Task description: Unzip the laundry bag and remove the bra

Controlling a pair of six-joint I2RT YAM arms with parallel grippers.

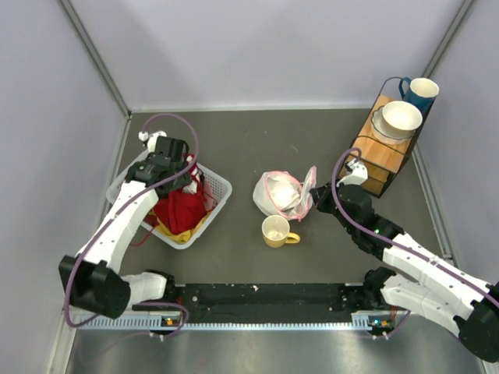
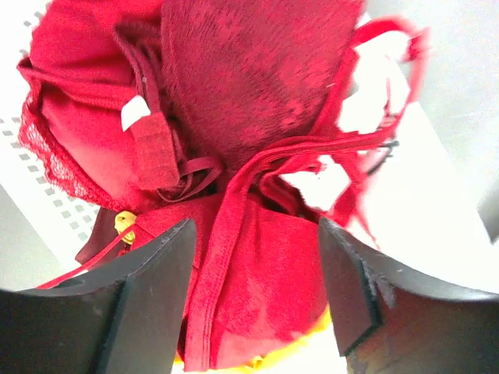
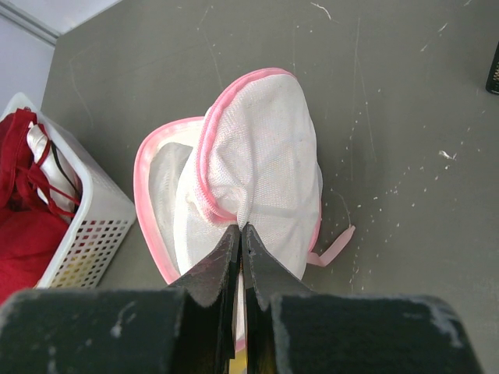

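Observation:
The laundry bag (image 1: pixel 270 195) lies at the table's middle, white mesh with pink zipper trim, unzipped and gaping. My right gripper (image 1: pixel 312 195) is shut on the bag's upper mesh flap and holds it up; in the right wrist view the jaws (image 3: pixel 240 227) pinch the mesh just below the pink trim of the bag (image 3: pixel 269 148). White fabric (image 1: pixel 285 195) shows inside the opening, likely the bra; I cannot make out its shape. My left gripper (image 1: pixel 189 176) is open over red clothes (image 2: pixel 257 93) in the white basket, fingers (image 2: pixel 160 273) either side of red fabric without closing on it.
The white slatted basket (image 1: pixel 222 187) with red and yellow clothes stands at the left, also in the right wrist view (image 3: pixel 93 226). A yellow mug (image 1: pixel 274 231) stands just in front of the bag. A wooden rack (image 1: pixel 386 152) with a bowl (image 1: pixel 400 117) and blue mug (image 1: pixel 421 92) is back right.

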